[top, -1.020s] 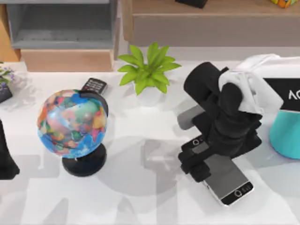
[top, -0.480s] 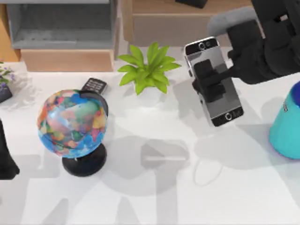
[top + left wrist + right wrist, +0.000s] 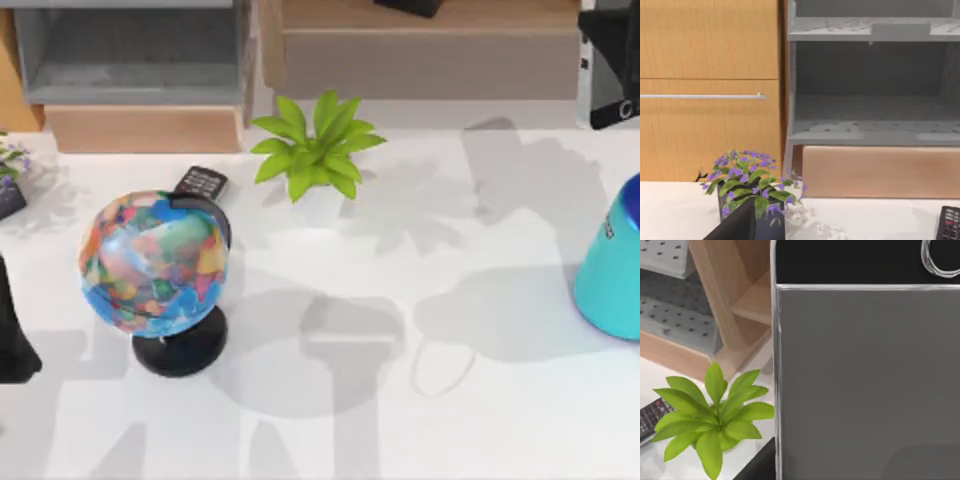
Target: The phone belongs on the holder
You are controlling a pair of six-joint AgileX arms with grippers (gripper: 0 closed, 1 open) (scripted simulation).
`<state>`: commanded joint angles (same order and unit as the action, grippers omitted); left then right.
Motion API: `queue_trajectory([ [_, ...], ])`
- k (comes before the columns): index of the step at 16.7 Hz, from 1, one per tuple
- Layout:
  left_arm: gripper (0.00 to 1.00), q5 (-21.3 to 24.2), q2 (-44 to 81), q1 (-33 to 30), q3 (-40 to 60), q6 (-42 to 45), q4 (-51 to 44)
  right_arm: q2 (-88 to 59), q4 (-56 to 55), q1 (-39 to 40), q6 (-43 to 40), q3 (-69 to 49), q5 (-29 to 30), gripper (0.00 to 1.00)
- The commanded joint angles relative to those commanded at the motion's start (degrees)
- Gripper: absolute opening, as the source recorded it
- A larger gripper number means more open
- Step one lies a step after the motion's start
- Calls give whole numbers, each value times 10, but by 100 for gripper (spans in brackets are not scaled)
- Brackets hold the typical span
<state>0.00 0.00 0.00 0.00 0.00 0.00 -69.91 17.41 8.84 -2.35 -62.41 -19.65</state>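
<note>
Phone [image 3: 612,62] sits at the far right top corner of the top view, cut by the frame edge, clear of the bench [image 3: 420,420]. Black bezel, a silver edge and part of a round button are visible. In the right wrist view the phone is close to the camera, grey screen facing it, with the black bezel and ring button at one end. The right pincer holds the phone, which hides where the pincer grips it. Left arm [image 3: 14,335] is parked at the bench's left edge. A dark part of the left pincer [image 3: 737,225] shows in the left wrist view, and I cannot tell whether it is open or closed. Green plant [image 3: 318,150] in a white pot stands at the back centre. Black keypad device [image 3: 202,182] lies left of it, just behind the globe [image 3: 155,262] on its black stand. Teal container [image 3: 612,270] is at the right edge, below the phone in the top view. Purple-flowered plant [image 3: 747,185] stands at the far left. Grey shelf unit [image 3: 130,50] and wooden cabinet [image 3: 420,55] run along the back. Compared with half a second ago, the phone has gone from just right of the green plant to the right corner. The right arm has mostly left the top view, and shadows now fall across the bench centre. Globe, plants and keypad device are unmoved.
</note>
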Motion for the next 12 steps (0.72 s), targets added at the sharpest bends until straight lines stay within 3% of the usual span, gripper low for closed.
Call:
queue_trajectory([
  [12,100,0,0,0,0,0,0,114,-136,-334,-110,211,-92,0],
])
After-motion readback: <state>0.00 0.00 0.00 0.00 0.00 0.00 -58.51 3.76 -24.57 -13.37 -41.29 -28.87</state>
